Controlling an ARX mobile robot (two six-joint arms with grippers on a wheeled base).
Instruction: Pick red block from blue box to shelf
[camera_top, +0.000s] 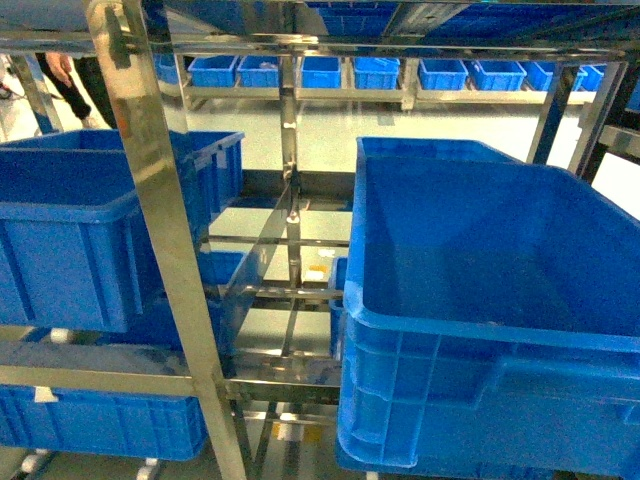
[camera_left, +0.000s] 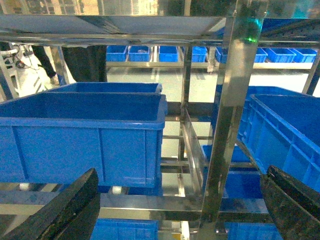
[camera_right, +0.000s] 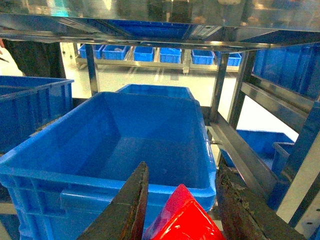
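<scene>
The right tool (camera_right: 182, 210) has the red block (camera_right: 182, 217) pinched between its two dark fingers (camera_right: 127, 207), jaws closed against its sides, and holds it just before the near rim of a large dark blue crate (camera_right: 107, 172) standing on the shelf (camera_right: 240, 152). The left tool (camera_left: 177, 210) is spread wide with nothing between its fingers (camera_left: 65, 210), facing a steel upright post (camera_left: 225, 130) and another dark blue crate (camera_left: 85, 135) at the shelf's left side. In the head view neither tool shows; more blue crates (camera_top: 350, 72) line a far rack
</scene>
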